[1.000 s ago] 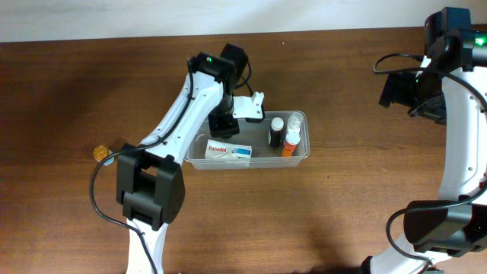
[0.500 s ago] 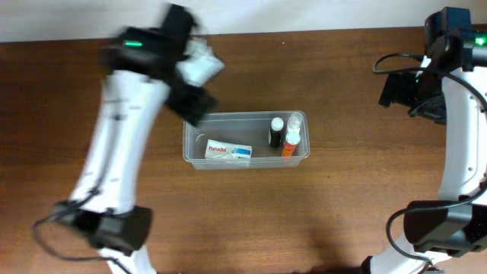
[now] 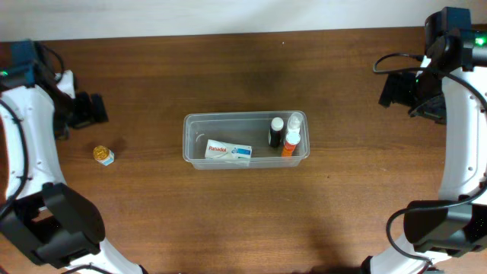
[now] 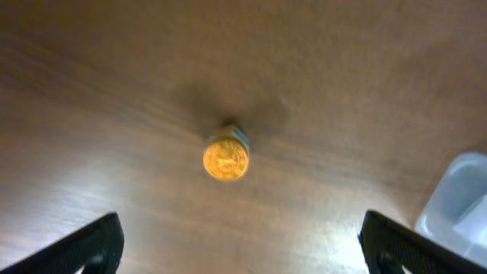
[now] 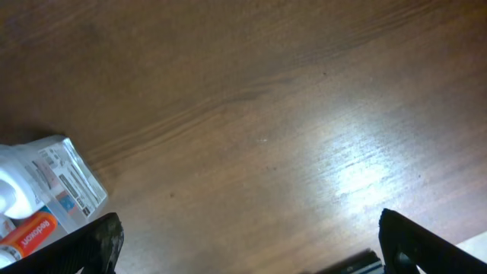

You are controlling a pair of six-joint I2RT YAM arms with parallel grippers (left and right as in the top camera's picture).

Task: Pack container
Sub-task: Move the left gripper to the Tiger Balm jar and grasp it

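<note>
The clear plastic container (image 3: 192,128) lies at the table's middle. In it are a white Panadol box (image 3: 229,151), a black bottle (image 3: 275,131), an orange bottle (image 3: 289,144) and a clear bottle (image 3: 295,120). A small gold-lidded jar (image 3: 103,155) stands on the wood far to its left. My left gripper (image 3: 97,112) hovers open high above that jar. The left wrist view shows the jar (image 4: 226,158) ahead of the open gripper (image 4: 242,247) and a corner of the container (image 4: 456,199). My right gripper (image 3: 397,90) hangs open at the far right; its gripper (image 5: 247,243) holds nothing.
The right wrist view catches the labelled clear bottle (image 5: 55,179) and the orange bottle (image 5: 27,234) at its left edge. Bare brown wood surrounds the container on every side. A pale wall runs along the table's far edge (image 3: 228,23).
My left arm has swung from over the container's left part out to the far left of the table, and its gripper has opened. The right arm has not moved.
</note>
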